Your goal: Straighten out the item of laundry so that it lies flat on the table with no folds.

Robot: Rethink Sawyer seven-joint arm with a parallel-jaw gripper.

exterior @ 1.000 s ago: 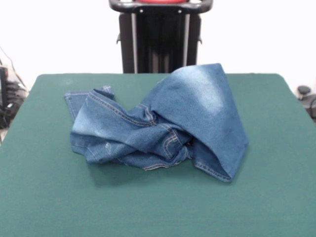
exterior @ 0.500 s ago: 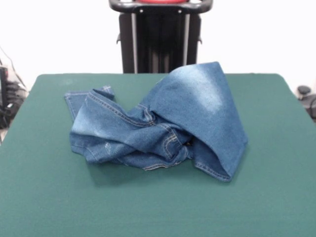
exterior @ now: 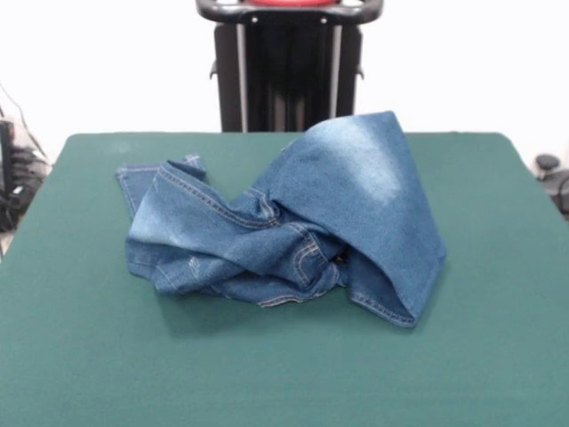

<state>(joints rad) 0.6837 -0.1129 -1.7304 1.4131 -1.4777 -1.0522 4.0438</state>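
**Jeans bunched at table centre; gripper out of frame**

We see one pair of blue denim jeans lying crumpled near the middle of the green table. The cloth is not flat. A broad faded panel rises to a peak on the picture's right side and drapes down to a hemmed corner at the front. To the left, twisted folds with orange-tan stitching overlap one another, and a hemmed end lies flat toward the table's far left.

We cannot see the gripper in this view, so we cannot state whether its jaws are apart or together, nor place the jeans relative to them. The inner layers of the folds are hidden.
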